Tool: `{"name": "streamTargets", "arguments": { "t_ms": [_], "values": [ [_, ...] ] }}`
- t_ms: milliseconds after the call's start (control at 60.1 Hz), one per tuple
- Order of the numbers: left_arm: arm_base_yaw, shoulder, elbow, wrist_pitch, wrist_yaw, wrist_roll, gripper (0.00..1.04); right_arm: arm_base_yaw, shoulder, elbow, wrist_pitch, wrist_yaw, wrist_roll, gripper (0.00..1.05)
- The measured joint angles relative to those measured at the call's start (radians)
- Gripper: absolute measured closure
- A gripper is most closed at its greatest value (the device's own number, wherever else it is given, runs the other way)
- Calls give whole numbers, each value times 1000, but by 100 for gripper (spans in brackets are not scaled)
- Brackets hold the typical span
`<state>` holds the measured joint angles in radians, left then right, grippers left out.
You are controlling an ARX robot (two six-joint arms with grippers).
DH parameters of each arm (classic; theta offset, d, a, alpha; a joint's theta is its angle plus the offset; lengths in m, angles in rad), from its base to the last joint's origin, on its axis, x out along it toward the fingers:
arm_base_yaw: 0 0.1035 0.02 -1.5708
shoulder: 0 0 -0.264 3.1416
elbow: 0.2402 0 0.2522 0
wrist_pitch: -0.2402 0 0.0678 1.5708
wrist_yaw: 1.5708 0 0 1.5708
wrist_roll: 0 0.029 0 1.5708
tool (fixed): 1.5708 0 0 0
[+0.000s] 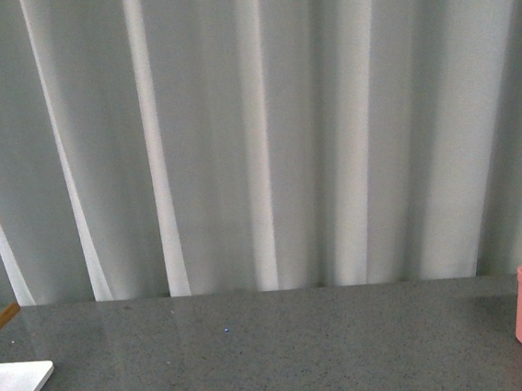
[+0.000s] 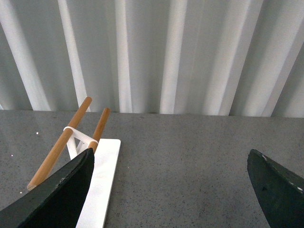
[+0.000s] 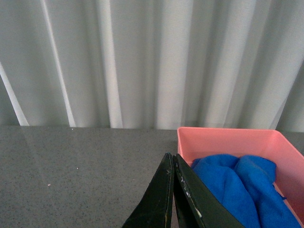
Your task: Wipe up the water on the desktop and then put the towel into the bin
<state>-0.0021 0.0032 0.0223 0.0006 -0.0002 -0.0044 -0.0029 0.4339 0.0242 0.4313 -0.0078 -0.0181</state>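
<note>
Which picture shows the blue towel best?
The right wrist view: the towel lies bunched inside the pink bin, just past the shut right hand. The front view shows only the bin's corner, no towel. The left wrist view shows neither.

One glossy dark grey speckled stone worktop (image 1: 285, 350) carries one pink plastic bin (image 3: 228, 141), and that bin holds one bright blue crumpled microfibre towel (image 3: 237, 183). There is one flat white board (image 2: 102, 183), one white rack with two round wooden rods (image 2: 61, 142), and two dark grippers, the left gripper (image 2: 171, 190) and the right gripper (image 3: 173, 199).
</note>
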Motion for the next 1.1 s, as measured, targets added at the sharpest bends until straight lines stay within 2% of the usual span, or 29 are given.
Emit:
{"name": "streamTargets", "arguments": {
  "t_ms": [616, 699, 982, 1098],
  "values": [
    [0, 0, 0, 0, 0, 0, 7, 0, -257, -1, -251, 3, 4, 102],
    [0, 0, 0, 0, 0, 0, 7, 0, -386, -1, -416, 4, 5, 102],
    [0, -1, 0, 0, 0, 0, 7, 0, -430, -1, -431, 4, 7, 102],
    [0, -1, 0, 0, 0, 0, 7, 0, -430, -1, -431, 4, 8, 80]
  ]
}}
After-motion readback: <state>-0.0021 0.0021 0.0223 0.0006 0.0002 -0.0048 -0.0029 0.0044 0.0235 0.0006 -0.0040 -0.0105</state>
